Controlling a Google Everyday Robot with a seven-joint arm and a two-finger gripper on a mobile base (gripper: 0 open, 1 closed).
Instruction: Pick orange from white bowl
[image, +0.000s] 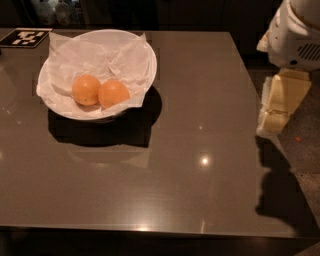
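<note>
The white bowl, lined with crumpled white paper, sits at the far left of the dark table. Two oranges lie in it side by side, touching. The orange on the right is deeper in colour with a slightly pointed outline. The rounder, paler orange is to its left. My gripper is a cream-coloured piece hanging off the white arm beyond the table's right edge, far from the bowl and holding nothing I can see.
A black-and-white marker tag lies at the table's far left corner. The dark glossy table stretches from the bowl to the right edge. Speckled floor lies to the right of the table.
</note>
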